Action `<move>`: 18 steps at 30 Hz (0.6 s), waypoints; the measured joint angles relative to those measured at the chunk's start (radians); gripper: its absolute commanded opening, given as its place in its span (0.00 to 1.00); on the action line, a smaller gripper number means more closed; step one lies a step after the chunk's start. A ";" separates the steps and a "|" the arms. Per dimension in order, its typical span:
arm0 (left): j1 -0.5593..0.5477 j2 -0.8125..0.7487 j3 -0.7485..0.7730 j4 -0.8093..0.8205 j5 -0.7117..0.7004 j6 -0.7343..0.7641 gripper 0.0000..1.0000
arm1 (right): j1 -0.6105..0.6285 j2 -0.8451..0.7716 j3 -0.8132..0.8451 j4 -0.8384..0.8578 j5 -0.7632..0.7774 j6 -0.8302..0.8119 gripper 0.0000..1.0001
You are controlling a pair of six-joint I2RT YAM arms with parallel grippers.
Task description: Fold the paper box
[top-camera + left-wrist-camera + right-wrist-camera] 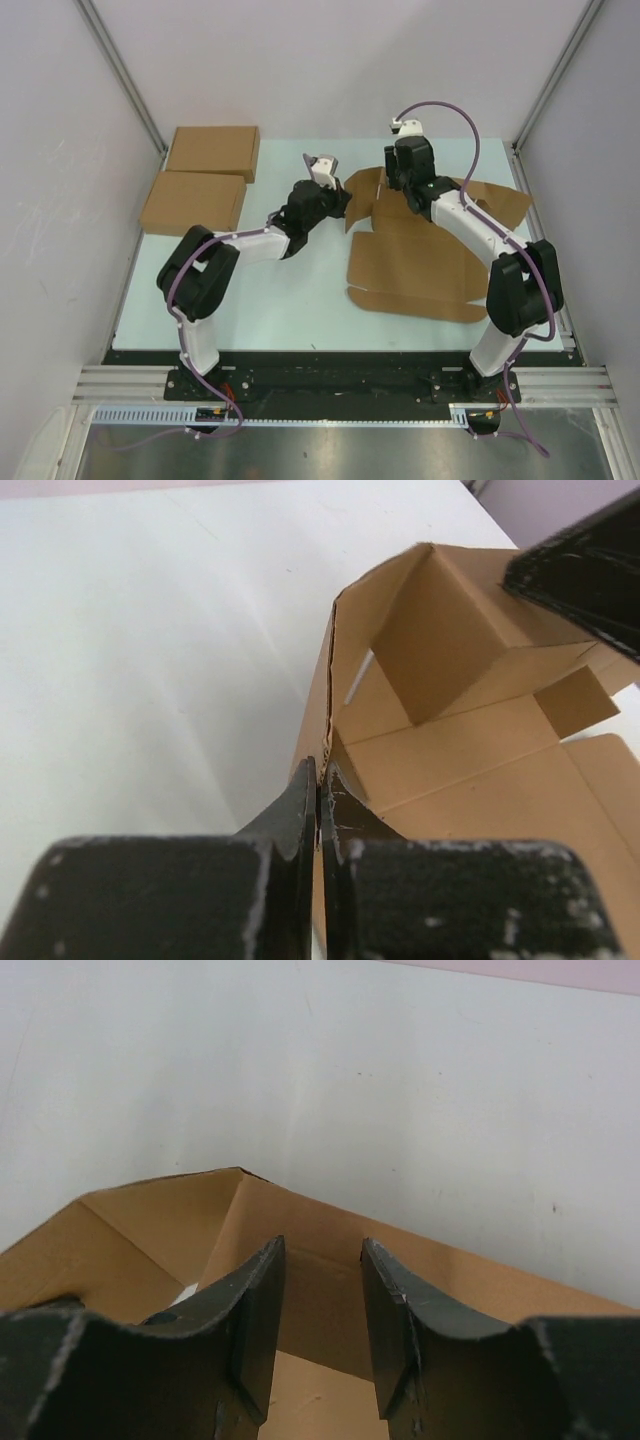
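The paper box sits half-formed right of centre, its left and far walls raised. My left gripper is closed at the left wall's near end, probably steadying it; a true pinch I can't confirm. My right gripper hangs part-open and empty inside the far wall, ready to press.

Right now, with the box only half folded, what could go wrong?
1. The left hand seems to pinch only the thin edge of a raised side wall of the paper box. That wall could slip free and flop flat again.
2. The right hand hangs open at the far wall, holding nothing. A push there might slide the whole sheet across the table instead of creasing it.
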 measured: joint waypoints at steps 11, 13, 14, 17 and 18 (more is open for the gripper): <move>-0.131 -0.011 0.006 -0.017 -0.101 -0.173 0.00 | -0.003 -0.035 -0.049 0.016 0.026 0.003 0.42; -0.145 -0.011 -0.005 -0.001 -0.115 -0.202 0.00 | -0.002 -0.043 -0.057 0.016 0.025 0.003 0.42; -0.153 -0.011 -0.013 0.011 -0.122 -0.217 0.00 | -0.001 -0.047 -0.061 0.015 0.025 0.003 0.42; -0.169 -0.011 -0.044 0.059 -0.151 -0.259 0.00 | 0.002 -0.064 -0.077 0.013 0.026 0.003 0.42; -0.173 -0.011 -0.058 0.082 -0.161 -0.274 0.00 | 0.003 -0.066 -0.079 0.011 0.027 0.003 0.42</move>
